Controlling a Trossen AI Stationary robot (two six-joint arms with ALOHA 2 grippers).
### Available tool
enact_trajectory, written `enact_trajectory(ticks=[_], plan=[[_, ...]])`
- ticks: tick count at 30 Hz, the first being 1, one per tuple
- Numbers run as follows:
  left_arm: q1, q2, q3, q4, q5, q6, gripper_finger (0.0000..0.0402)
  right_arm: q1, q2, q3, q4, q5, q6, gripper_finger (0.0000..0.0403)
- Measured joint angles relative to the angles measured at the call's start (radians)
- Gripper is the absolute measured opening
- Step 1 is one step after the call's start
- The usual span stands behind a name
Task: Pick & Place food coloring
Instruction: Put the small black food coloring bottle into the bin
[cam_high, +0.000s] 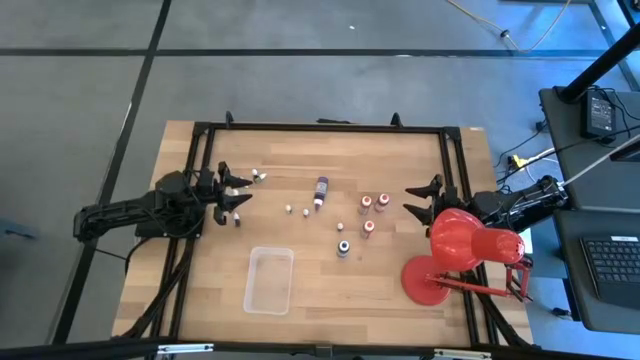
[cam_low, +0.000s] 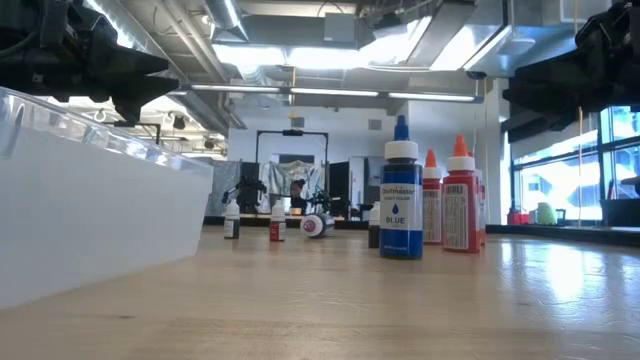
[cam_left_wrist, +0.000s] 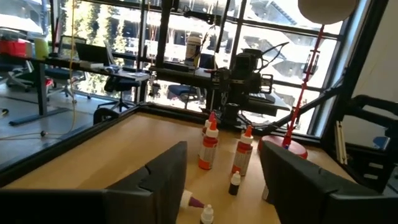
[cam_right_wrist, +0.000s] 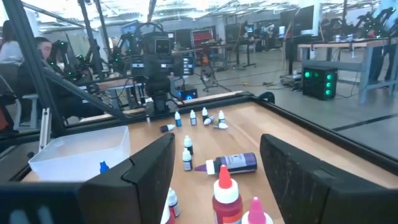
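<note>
**Bottles lie between two empty grippers**

The tiny white- and red-capped food coloring bottles stand scattered mid-tabletop, with the longer purple bottle lying on its side, its long axis running away from the clear rectangular plastic tray. The left gripper hangs with fingers spread, holding nothing, small bottles just beside it. The right gripper is likewise parted and empty, nearest the red-capped pair. The red desk lamp hides part of the right arm.
</note>
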Motion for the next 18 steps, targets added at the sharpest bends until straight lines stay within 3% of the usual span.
enact_trajectory(ticks=[4,10,14,18], plan=[[0.000,0.000,0.000,0.000,0.000,0.000,0.0231,0.000,0.000,0.000,0.000,0.000,0.003,0.0239],[0.000,0.000,0.000,0.000,-0.016,-0.001,0.0231,0.000,0.000,0.000,0.000,0.000,0.003,0.0239],[0.000,0.025,0.020,-0.029,-0.120,-0.025,0.0228,0.000,0.000,0.000,0.000,0.000,0.002,0.0239],[0.000,0.110,0.102,-0.217,-0.265,-0.083,0.0228,0.000,0.000,0.000,0.000,0.000,0.000,0.0239]])
